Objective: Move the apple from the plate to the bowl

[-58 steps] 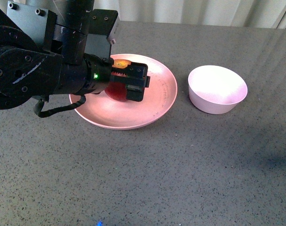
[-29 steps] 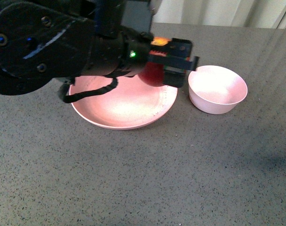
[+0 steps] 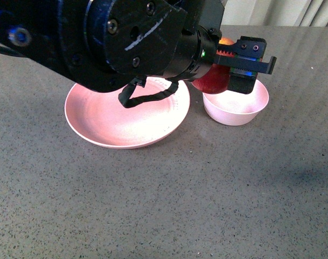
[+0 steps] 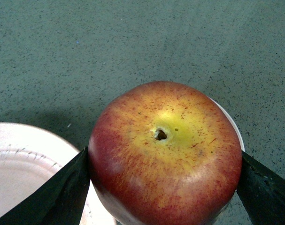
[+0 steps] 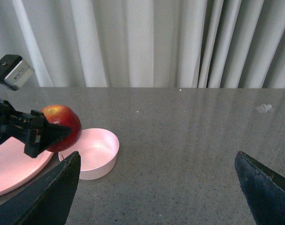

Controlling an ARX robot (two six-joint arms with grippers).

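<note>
The apple (image 4: 165,154) is round and glossy, dark red at the sides with fine red streaks running into a yellow-orange patch around its stem dip, which faces up. It is off the plate and held in the air over the bowl, above the bowl's plate-side rim. The left gripper (image 3: 240,63) is clenched on the apple, one flat black finger pressed to each flank. The bowl (image 3: 245,110) is small, deep and round, pale pink-white with a matte finish and a thin rim, and holds nothing. Just beside it sits the plate (image 3: 120,118), wide, shallow and round, matte salmon pink with faint scratch-like marks near its rim; the two rims do not touch. The bulky black left arm, with a looped cable under it, hangs over the plate's far part. Both dishes stand on the bench (image 3: 207,189), a flat grey top finely speckled like stone. The right gripper (image 5: 156,159) is released, its dark fingers spread wide with nothing between them, well apart from the bowl. Behind the bench's far edge hangs a pale curtain (image 5: 133,42) in long vertical folds.
</note>
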